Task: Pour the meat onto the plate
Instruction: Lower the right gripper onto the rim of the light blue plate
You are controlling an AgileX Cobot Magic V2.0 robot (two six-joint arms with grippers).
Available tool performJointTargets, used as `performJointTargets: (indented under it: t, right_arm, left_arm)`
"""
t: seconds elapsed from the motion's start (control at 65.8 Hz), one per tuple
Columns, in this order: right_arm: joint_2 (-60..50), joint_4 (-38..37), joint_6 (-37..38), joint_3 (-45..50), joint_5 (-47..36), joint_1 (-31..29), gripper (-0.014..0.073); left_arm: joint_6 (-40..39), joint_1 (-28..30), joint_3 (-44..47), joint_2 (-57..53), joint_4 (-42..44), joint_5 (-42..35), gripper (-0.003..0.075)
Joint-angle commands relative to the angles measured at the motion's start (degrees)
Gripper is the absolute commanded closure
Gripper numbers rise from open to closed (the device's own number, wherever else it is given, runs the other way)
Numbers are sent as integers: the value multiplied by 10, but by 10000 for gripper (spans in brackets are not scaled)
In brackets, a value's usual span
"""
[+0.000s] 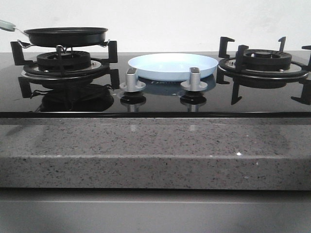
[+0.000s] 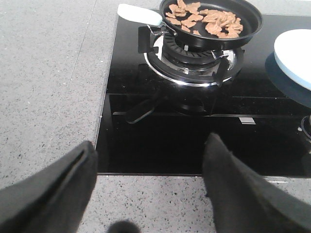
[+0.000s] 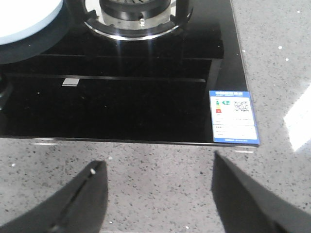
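A black frying pan (image 1: pixel 65 35) with a pale handle (image 2: pixel 139 14) sits on the left burner; it also shows in the left wrist view (image 2: pixel 214 24). The meat (image 2: pixel 204 18), many small reddish-brown slices, lies inside it. The pale-blue plate (image 1: pixel 172 66) rests on the black glass hob between the burners, empty; its edge shows in the left wrist view (image 2: pixel 294 56) and the right wrist view (image 3: pixel 26 17). My left gripper (image 2: pixel 150 150) is open and empty above the counter's front edge, well short of the pan. My right gripper (image 3: pixel 158 167) is open and empty over the counter. Neither gripper shows in the front view.
Two grey knobs (image 1: pixel 132 80) (image 1: pixel 194 80) stand in front of the plate. The right burner (image 1: pixel 262 65) with its black pan supports is bare. A blue and white label (image 3: pixel 233 118) is stuck on the hob's corner. A speckled grey stone counter (image 1: pixel 155 150) surrounds the hob.
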Motion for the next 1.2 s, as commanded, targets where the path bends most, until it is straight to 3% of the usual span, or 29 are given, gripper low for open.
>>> performJointTargets:
  t: [0.0,0.334,0.79,1.185]
  right_arm:
    - [16,13,-18,-36,-33,14,77]
    - [201,18,-54,-207,32,135,77]
    - [523,41,-54,-531,156,138,77]
    - [692,80,-84,-707,185,155,77]
  left_arm:
    - [0,-4,-15,4,-1,-54,228]
    - [0,-4,-15,4,-1,-59,228]
    - [0,-4,-15,4,-1,-59,228]
    - [0,-12,-15,4,-9,-59,228]
